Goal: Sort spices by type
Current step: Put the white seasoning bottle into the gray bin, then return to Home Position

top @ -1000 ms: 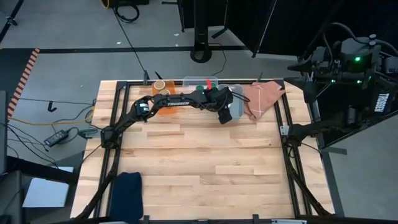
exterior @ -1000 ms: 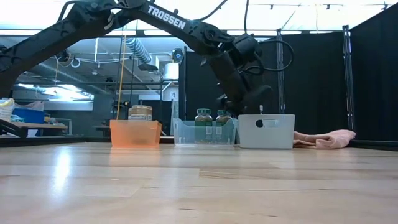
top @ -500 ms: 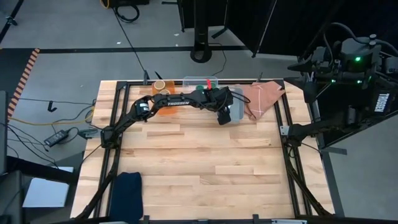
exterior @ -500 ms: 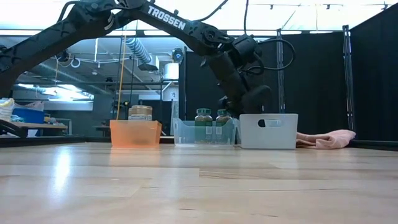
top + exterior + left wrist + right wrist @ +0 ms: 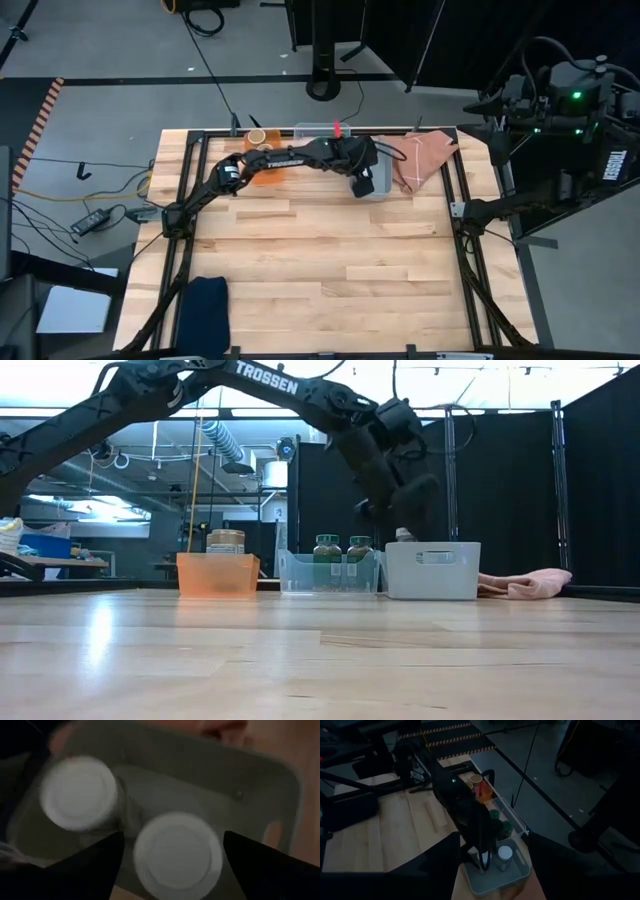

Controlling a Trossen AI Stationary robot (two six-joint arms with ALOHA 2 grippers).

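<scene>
My left gripper (image 5: pixel 172 837) is open above the pale-blue bin (image 5: pixel 377 187) at the table's far side, and shows in the low view (image 5: pixel 400 510) just over the bin's rim. Two white-lidded jars (image 5: pixel 75 792) (image 5: pixel 177 852) stand in that bin, the nearer one below and between my fingers, which stand apart from it. Two green-lidded jars (image 5: pixel 326 546) (image 5: pixel 358 546) stand in the clear bin (image 5: pixel 330 572). A tan-lidded jar (image 5: pixel 225 541) stands in the orange bin (image 5: pixel 217 574). My right gripper (image 5: pixel 492 836) is open, held high beyond the table's right edge.
A pink cloth (image 5: pixel 420 155) lies at the far right beside the pale-blue bin. A dark blue cloth (image 5: pixel 205 305) lies at the near left corner. The three bins stand in a row along the far edge. Bare wood (image 5: pixel 330 260) fills the middle and near side.
My left gripper has risen from inside the pale-blue bin to just above its rim and has shifted a little toward the table's far edge. That bin has shifted slightly to the right; the other two have stayed in place.
</scene>
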